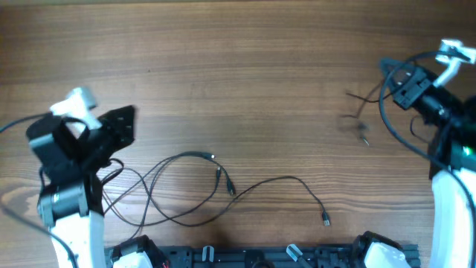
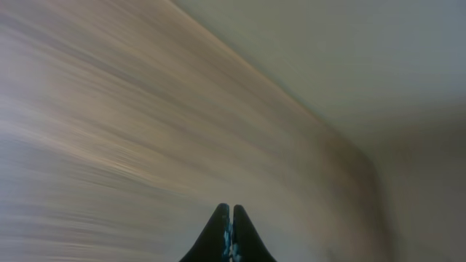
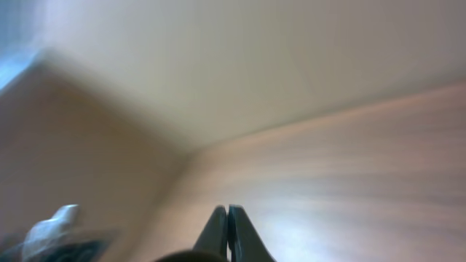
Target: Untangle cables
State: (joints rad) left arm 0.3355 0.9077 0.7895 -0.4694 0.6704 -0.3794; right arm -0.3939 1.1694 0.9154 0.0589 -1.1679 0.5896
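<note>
1. Dark cables [image 1: 182,155] lie looped on the table [image 1: 245,59], just beside the left gripper [image 2: 231,218], on its side toward the right gripper [image 3: 227,222].
2. One blurred strand [image 1: 359,112] sits near the right gripper.
3. Both grippers' jaws are pressed together.

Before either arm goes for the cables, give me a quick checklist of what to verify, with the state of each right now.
1. Jaws open for a grasp: not ok. The left gripper and right gripper both show jaws shut.
2. Looped cables in overhead view: ok, lying on the table beside the left arm.
3. A free plug to grab: ok, it lies clear of the loops.
4. Blurred cord near the right arm, held or loose: cannot tell.
5. Wrist views sharp: not ok, both are smeared.
</note>
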